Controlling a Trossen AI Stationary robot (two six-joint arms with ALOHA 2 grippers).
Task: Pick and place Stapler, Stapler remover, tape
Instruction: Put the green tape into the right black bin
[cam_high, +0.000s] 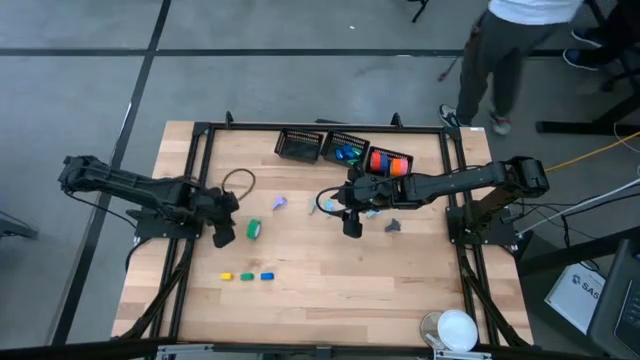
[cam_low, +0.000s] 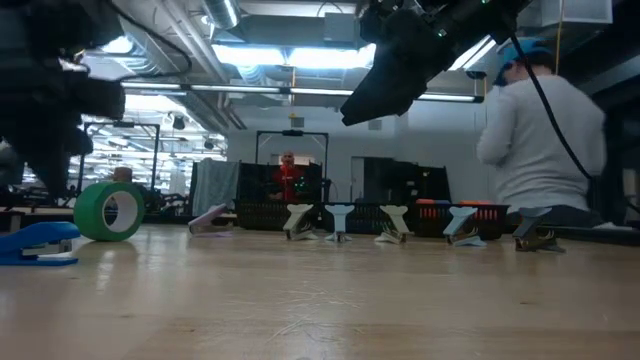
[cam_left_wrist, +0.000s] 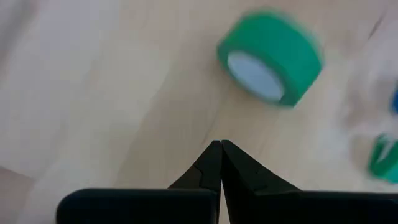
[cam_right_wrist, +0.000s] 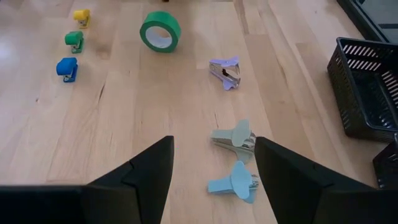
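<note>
Black left gripper (cam_left_wrist: 221, 163) pinched empty — beside green tape roll (cam_left_wrist: 270, 55).

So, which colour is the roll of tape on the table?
Green; the roll of tape shows best in the right wrist view.

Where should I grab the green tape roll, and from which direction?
The green tape roll stands on edge, not flat, its open core facing sideways. Come straight down from above and pinch across its two flat faces near the top of the ring; squeezing the curved tread would probably set it rolling. The left gripper, shut and empty, sits right beside it, so open it first. The right gripper is open, farther off.
</note>
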